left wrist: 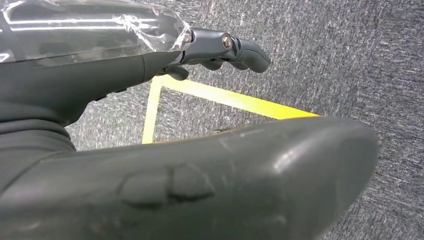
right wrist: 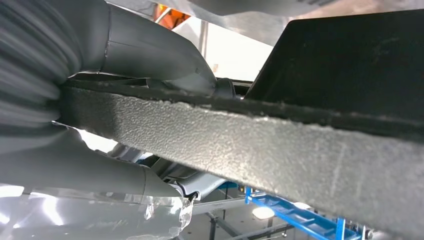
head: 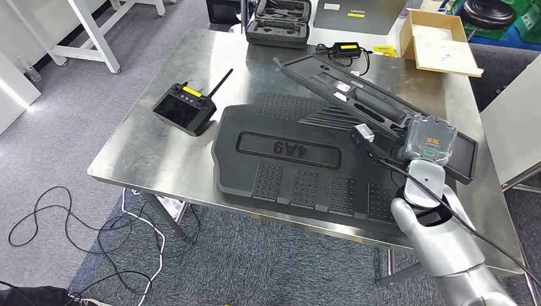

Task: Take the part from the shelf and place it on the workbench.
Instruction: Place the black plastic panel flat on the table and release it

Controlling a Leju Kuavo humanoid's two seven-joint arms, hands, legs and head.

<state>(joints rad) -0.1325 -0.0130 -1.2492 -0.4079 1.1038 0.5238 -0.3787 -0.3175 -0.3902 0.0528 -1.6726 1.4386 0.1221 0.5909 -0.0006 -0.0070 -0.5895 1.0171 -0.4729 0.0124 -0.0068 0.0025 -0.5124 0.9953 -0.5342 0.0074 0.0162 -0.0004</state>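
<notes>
A long black plastic part [head: 338, 89] slants across the right side of the steel workbench [head: 147, 153], above a large ribbed black mat marked 4A9 [head: 287, 153]. My right hand [head: 429, 143] grips the part at its near right end. In the right wrist view the hand [right wrist: 145, 50] clamps the part's rough black edge [right wrist: 280, 145] from both sides. The part's far end points toward the back of the bench; I cannot tell whether it touches the surface. My left hand [left wrist: 200, 180] hangs over grey carpet with its fingers [left wrist: 240, 47] stretched out, holding nothing.
A black remote controller [head: 184, 108] with an antenna lies on the bench's left part. At the back are a black case [head: 279, 22], a charger with cable [head: 348, 50], a laptop [head: 357, 13] and a cardboard box [head: 437, 41]. Cables [head: 83, 236] lie on the floor.
</notes>
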